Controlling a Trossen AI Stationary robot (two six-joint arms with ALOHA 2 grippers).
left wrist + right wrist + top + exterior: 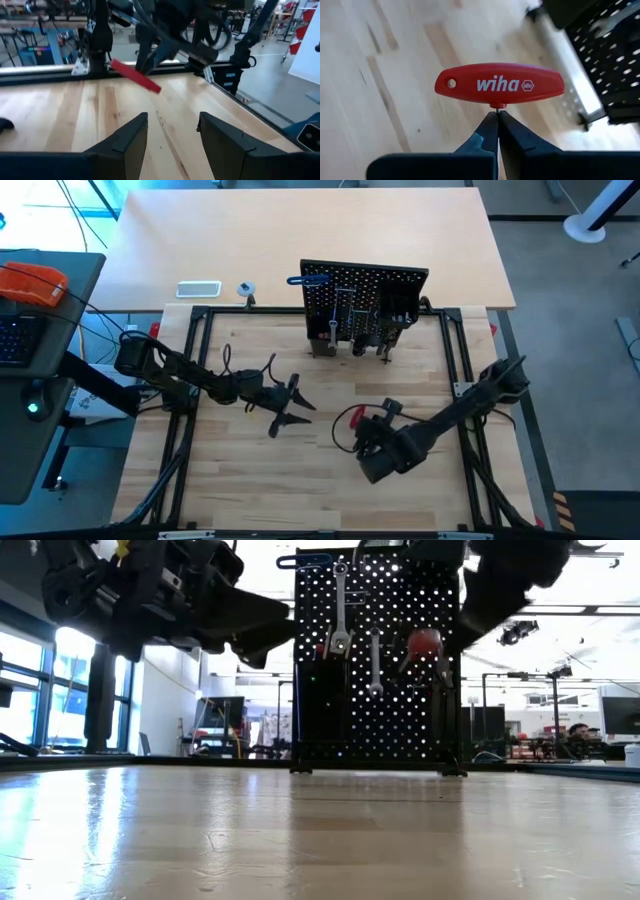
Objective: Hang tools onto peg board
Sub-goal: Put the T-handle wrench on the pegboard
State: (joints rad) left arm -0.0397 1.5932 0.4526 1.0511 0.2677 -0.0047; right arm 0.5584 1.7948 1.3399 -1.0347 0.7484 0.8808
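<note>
Right gripper (496, 117) pinches only the thin shank under the red plastic T-handle key (499, 84); it could swivel or slip before reaching the perforated black peg board (365, 302).

Left wrist view: the left gripper (172, 142) with its two dark fingers (127, 145) spread apart and nothing between them, over the light wooden table (60, 115). Beyond them the other arm (170, 30) carries a red handle (135, 76), tilted and clear of the tabletop, in front of the black frame rail (50, 75) at the table's far edge.
</note>
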